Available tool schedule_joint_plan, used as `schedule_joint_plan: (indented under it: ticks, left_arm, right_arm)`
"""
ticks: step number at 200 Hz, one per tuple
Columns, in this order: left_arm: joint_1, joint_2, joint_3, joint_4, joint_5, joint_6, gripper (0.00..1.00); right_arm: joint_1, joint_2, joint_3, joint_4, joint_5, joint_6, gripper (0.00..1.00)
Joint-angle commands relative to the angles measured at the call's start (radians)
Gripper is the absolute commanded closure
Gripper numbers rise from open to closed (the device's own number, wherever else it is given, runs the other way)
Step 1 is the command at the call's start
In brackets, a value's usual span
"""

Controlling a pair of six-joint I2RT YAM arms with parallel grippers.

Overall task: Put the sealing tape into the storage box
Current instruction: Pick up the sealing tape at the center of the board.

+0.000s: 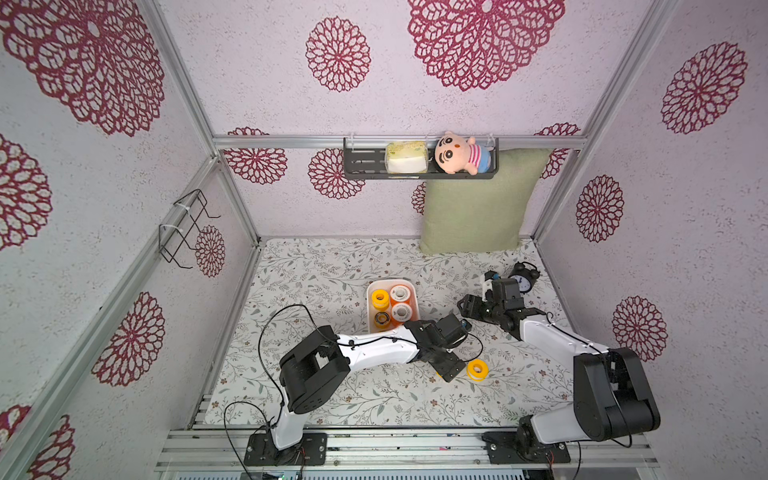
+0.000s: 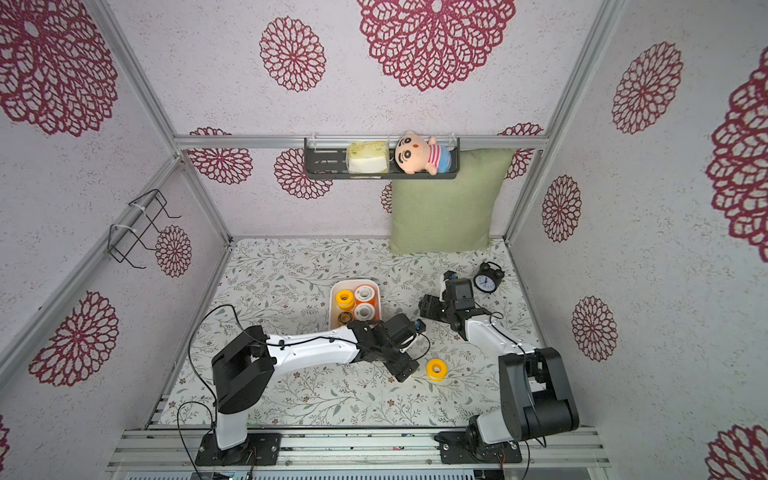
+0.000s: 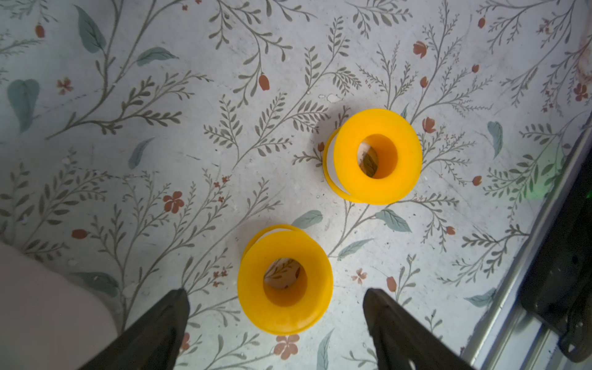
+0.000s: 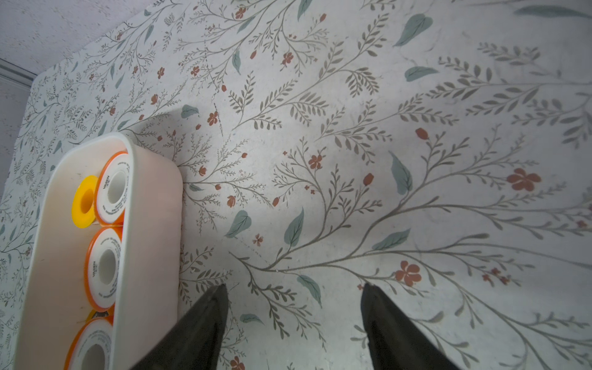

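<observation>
Jaws of left gripper (image 3: 275,290) spread astride all-yellow plastic tape spool (image 3: 285,315), poised, we judge, to grasp; right gripper (image 4: 294,285) parted, empty, beside white plastic storage box (image 4: 150,224).

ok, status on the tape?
Left claw open over a yellow roll; second yellow roll loose nearby. Right claw open, empty, beside storage box. No obstruction seen.
</observation>
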Motion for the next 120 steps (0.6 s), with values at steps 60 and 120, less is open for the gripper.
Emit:
schedule_joint_plan:
  ticks: [60,120]
  left_arm:
    - [-0.025,0.063,0.035,-0.038,-0.019,0.047,0.1]
    - [-0.027,0.084,0.047,-0.032,-0.03,0.029,0.14]
  right_arm:
    - [-0.016,-0.039,-0.001,-0.005,-0.02,0.0,0.27]
    - [-0.018,-0.042,-0.001,-0.008,-0.026,0.0,0.27]
